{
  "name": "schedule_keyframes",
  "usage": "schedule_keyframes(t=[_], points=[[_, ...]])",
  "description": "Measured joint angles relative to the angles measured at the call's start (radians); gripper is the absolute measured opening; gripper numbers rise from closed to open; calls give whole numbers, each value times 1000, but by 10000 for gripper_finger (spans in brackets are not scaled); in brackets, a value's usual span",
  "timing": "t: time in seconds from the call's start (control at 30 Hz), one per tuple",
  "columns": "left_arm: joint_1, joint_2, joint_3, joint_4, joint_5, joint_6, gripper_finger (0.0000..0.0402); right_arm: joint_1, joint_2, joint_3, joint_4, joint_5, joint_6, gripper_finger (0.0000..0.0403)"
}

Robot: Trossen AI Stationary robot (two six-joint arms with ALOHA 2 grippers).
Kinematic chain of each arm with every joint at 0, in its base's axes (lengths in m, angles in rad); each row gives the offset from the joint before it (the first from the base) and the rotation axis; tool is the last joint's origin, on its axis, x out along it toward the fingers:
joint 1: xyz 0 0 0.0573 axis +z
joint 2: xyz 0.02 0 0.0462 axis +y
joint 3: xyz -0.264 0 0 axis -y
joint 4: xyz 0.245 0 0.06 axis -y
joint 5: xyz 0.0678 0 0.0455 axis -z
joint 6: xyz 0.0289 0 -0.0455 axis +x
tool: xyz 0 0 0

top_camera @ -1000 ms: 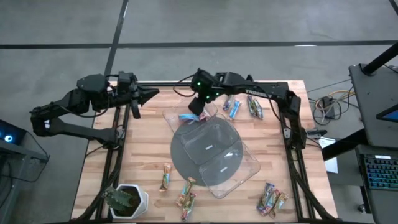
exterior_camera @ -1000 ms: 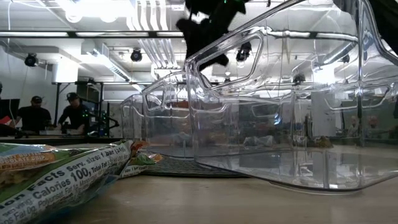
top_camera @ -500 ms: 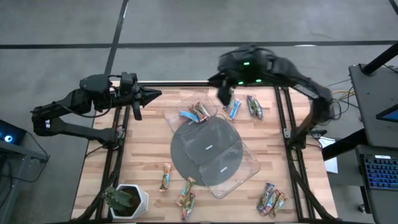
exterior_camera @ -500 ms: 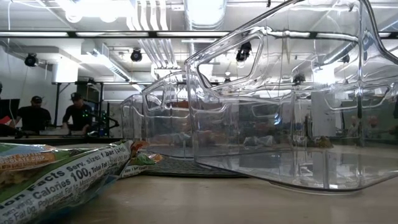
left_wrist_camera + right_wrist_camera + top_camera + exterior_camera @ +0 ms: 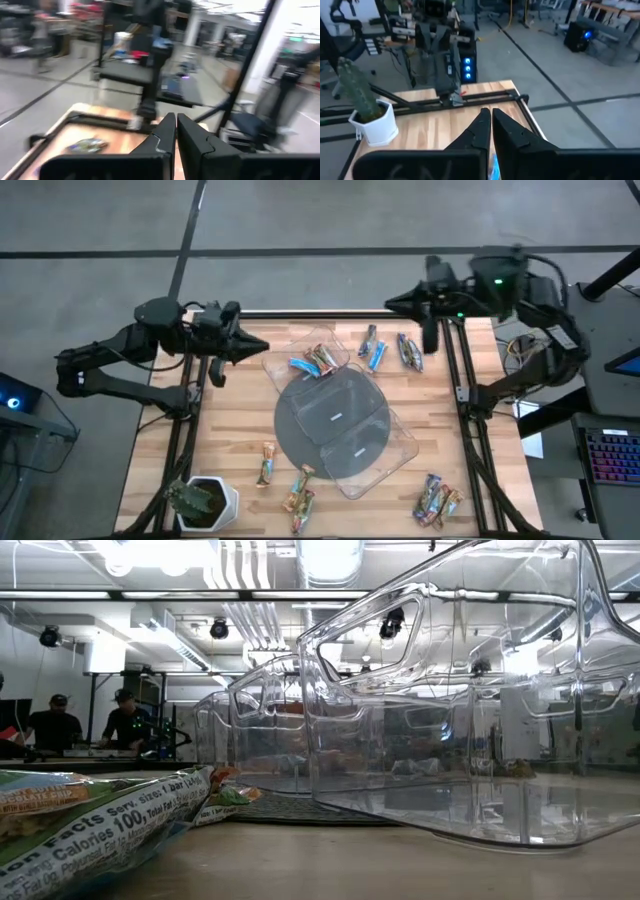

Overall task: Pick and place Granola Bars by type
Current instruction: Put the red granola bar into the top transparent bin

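Since the earlier frame, the right gripper [image 5: 395,304] has pulled back empty, fingers together; the left gripper [image 5: 258,346] waits closed. Three Granola Bars [image 5: 313,361] lie in a tray [image 5: 275,367]; most remain scattered.

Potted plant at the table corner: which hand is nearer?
Left. The left hand hangs above the table's far left edge, on the potted plant's side. The right hand is over the far right edge, diagonally opposite.
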Motion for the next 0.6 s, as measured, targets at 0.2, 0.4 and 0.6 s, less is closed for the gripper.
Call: schedule_keyframes(t=[0.2,0.4,0.6], points=[[-2,69,47,12,189,29,0,-1,-47,-7,-1,25,-3,9],[-26,156,134,-94,296,119,0,-3,-58,-44,-32,61,0,9],[-78,251,206,-289,298,174,0,-2,-53,-85,-31,60,37,9]])
